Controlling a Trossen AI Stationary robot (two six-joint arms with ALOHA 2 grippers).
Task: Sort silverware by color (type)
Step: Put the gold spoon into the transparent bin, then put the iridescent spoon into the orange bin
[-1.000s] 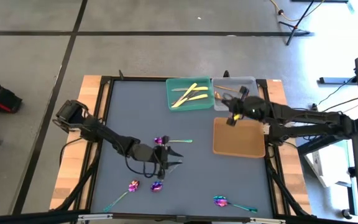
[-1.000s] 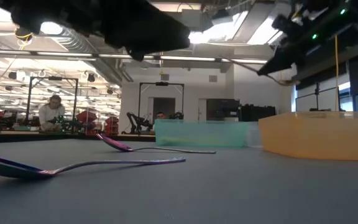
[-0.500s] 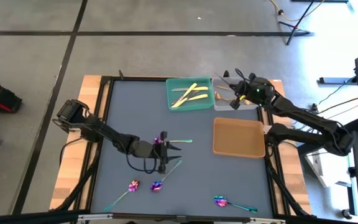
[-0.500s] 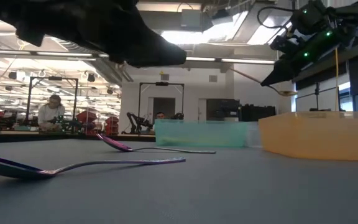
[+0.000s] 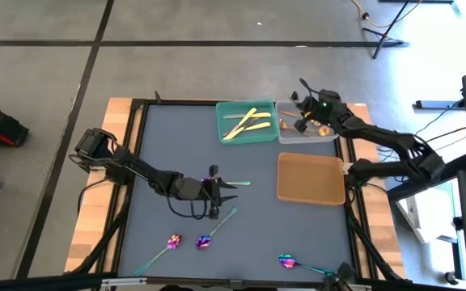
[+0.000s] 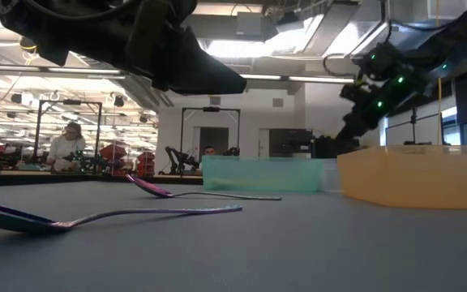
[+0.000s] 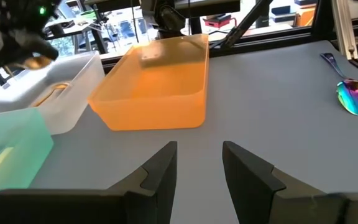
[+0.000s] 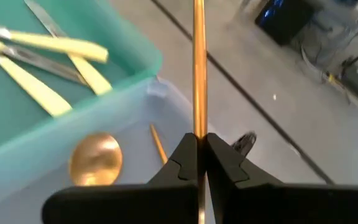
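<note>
Two arms work: the right gripper (image 8: 198, 163), clamped on a copper spoon (image 8: 198, 68), hovers over the grey tray (image 5: 306, 134); next, release it. The left gripper (image 7: 199, 163) waits, fingers apart, empty.

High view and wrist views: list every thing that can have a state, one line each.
Left tool: open, empty, above the mat.
Right tool: shut on copper spoon, over the grey tray.
Green tray: holds yellow knives.
Orange tray: empty.
Purple spoons: loose on the mat.
</note>
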